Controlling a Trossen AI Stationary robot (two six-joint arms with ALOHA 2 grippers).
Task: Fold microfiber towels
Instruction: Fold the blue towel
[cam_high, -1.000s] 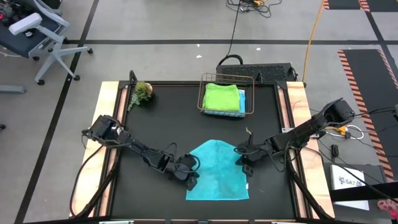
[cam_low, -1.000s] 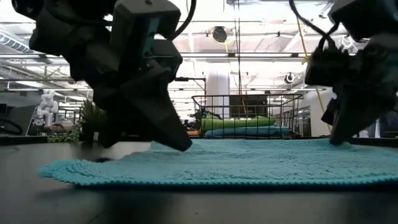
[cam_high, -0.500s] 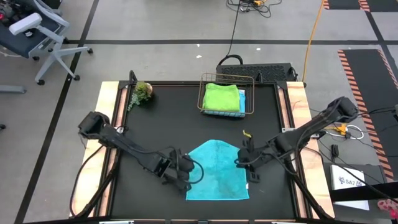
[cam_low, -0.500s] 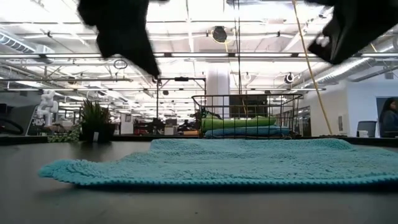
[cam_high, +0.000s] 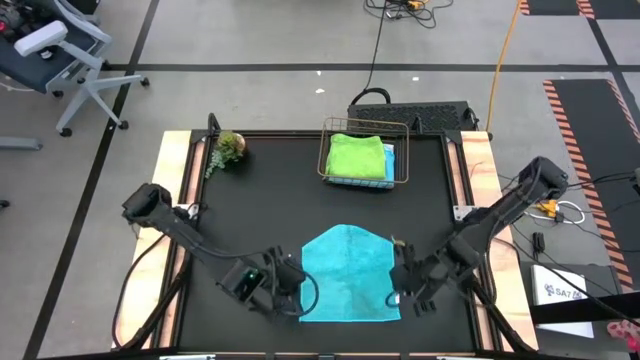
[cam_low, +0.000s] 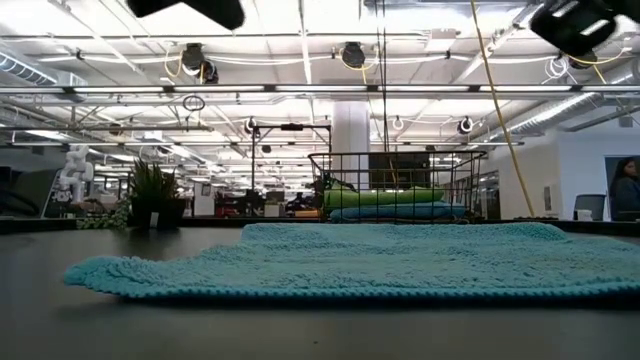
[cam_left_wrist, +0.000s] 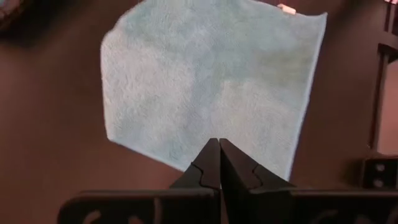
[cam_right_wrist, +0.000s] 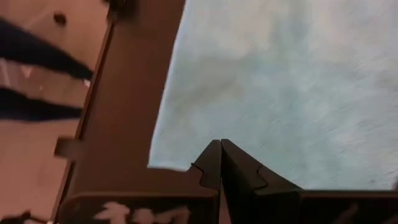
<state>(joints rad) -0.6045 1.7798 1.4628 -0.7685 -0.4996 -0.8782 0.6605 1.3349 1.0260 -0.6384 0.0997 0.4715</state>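
A teal towel (cam_high: 346, 273) lies flat on the black table, near its front edge. Its far side narrows to a blunt point, and it also shows in the low view (cam_low: 350, 258). My left gripper (cam_high: 293, 301) hangs shut above the towel's near left corner and holds nothing; its wrist view shows the tips (cam_left_wrist: 219, 148) together over the towel (cam_left_wrist: 211, 81). My right gripper (cam_high: 403, 293) hangs shut above the towel's near right corner, its tips (cam_right_wrist: 221, 149) closed and bare over the towel (cam_right_wrist: 292, 87).
A wire basket (cam_high: 365, 153) at the far middle holds a folded lime green towel (cam_high: 356, 155) on top of a blue one (cam_high: 389, 163). A small potted plant (cam_high: 228, 150) stands at the far left. The table has pale wooden side rails (cam_high: 478, 180).
Both grippers have risen off the towel's side edges and moved toward the table's near edge, rolling as they went. In the low view they have climbed almost out of the top of the picture. The teal towel has stayed flat where it was.
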